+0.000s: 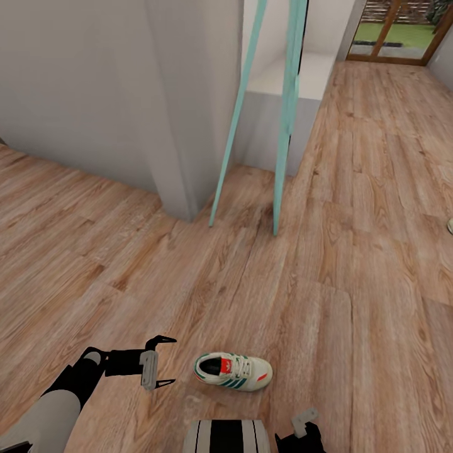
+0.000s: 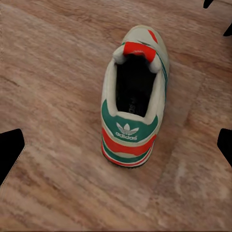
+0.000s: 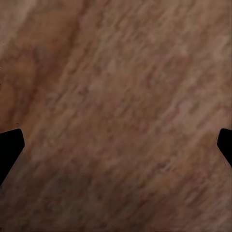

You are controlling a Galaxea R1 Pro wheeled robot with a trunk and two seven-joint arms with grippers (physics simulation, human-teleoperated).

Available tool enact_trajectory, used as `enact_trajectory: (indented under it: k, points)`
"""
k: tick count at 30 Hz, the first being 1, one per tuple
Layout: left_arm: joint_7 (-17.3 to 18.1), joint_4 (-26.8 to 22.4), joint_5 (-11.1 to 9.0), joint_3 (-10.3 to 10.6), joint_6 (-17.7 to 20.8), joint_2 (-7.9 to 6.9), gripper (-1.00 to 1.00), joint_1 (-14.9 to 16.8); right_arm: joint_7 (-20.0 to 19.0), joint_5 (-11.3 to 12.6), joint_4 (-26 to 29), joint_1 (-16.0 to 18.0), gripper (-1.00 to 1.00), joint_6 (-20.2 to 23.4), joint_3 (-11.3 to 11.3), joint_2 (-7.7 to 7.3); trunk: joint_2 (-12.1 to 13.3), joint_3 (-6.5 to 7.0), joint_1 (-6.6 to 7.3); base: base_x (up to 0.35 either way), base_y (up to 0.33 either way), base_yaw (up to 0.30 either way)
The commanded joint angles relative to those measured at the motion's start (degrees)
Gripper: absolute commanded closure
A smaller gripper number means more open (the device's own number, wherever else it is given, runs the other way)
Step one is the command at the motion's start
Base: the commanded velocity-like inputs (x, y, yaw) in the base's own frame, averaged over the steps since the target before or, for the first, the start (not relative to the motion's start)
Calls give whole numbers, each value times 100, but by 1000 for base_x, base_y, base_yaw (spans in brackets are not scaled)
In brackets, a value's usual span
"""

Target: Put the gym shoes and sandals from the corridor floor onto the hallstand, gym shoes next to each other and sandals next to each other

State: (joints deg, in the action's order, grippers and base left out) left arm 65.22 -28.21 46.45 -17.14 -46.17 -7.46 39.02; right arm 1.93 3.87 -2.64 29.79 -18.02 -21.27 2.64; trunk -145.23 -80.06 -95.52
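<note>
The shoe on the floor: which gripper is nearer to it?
Left. The left gripper is open beside the shoe, at its heel end. The right gripper, also open, looks at bare floor.

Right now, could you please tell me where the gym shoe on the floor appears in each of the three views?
Head view: the gym shoe lies low in the picture, just right of the open left claw.
Left wrist view: it sits mid-picture, heel toward the camera.
Right wrist view: not in it; wood floor between the fingertips.
Shared landmark: the wood-grain plank floor.
</note>
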Motion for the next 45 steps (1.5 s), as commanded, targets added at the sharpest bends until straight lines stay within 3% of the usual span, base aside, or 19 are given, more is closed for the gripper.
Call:
enact_trajectory:
  k: [1,45]
  points:
    - [-2,0,-1,0,1,2,-100,0,0,0,0,0,-100,0,0,0,0,0,0,150,74,0]
    - [16,56,-1,-8,-6,25,-100,0,0,0,0,0,-100,0,0,0,0,59,0,23,11,-45]
